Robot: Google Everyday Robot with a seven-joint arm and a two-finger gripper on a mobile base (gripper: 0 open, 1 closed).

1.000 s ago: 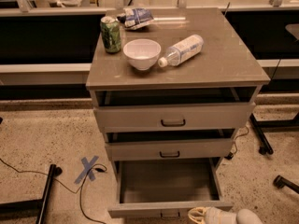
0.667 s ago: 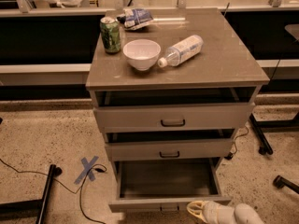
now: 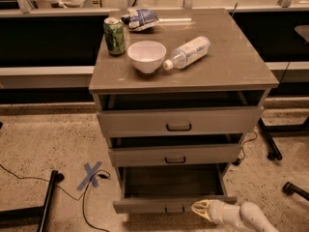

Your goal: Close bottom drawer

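Warm, dim light fell from above. A pale glare streaked the cabinet top [image 3: 231, 66]; the drawer cavities [image 3: 174, 101] lay in shadow. The gripper [image 3: 200, 209], low right by the bottom drawer [image 3: 169, 181], shone pale.

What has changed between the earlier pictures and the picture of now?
The cream-white claw moved forward at the front panel of the grey-beige bottom drawer, and this drawer slid a little way in; it is still mostly open. The top drawer, middle drawer, green can, white bowl and plastic bottle stayed in place.

Green can [image 3: 114, 36], white bowl [image 3: 147, 56], toppled bottle [image 3: 188, 52], snack bag [image 3: 141, 19], blue floor tape [image 3: 91, 174]
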